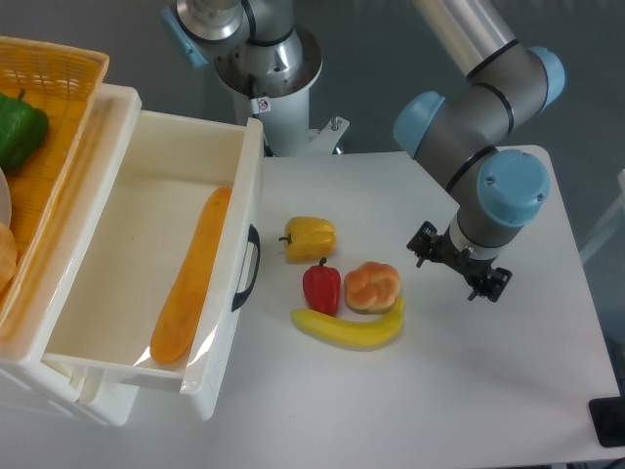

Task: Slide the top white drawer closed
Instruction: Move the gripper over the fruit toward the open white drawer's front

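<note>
One gripper (459, 262) hangs well to the right of the top white drawer (146, 264), which stands pulled out at the table's left, its black handle (246, 267) facing the food between them; the jaws are parted.

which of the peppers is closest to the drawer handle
The yellow pepper, lying just right of the black handle. The red pepper stands farther right; the green pepper sits in the orange basket.
</note>
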Tool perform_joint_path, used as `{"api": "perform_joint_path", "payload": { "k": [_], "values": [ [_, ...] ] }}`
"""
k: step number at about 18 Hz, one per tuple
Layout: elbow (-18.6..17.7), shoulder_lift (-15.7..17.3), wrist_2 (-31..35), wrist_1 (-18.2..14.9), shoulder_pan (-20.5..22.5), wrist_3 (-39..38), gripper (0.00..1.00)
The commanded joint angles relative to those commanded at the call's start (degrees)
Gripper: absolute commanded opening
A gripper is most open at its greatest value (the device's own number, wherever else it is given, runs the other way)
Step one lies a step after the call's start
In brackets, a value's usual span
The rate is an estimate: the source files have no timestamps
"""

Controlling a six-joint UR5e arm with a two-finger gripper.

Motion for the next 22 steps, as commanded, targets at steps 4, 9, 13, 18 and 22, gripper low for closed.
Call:
{"api": "perform_joint_path", "payload": {
  "k": [4, 9, 13, 18, 22],
  "values": [
    [-0.53, 0.26, -0.52, 0.0, -0.17, -0.26, 1.0],
    [-3.51, 1.49, -3.16, 1.05, -0.62, -5.07, 1.0],
    [-7.38, 3.86, -2.99, 3.69, -0.7, -10.81, 1.0],
    [-8.35, 5.53, -3.34, 3.08, -1.76, -15.54, 1.0],
    [-8.62, 6.24, -6.41, 2.9, -2.98, -22.14, 1.0]
  ]
}}
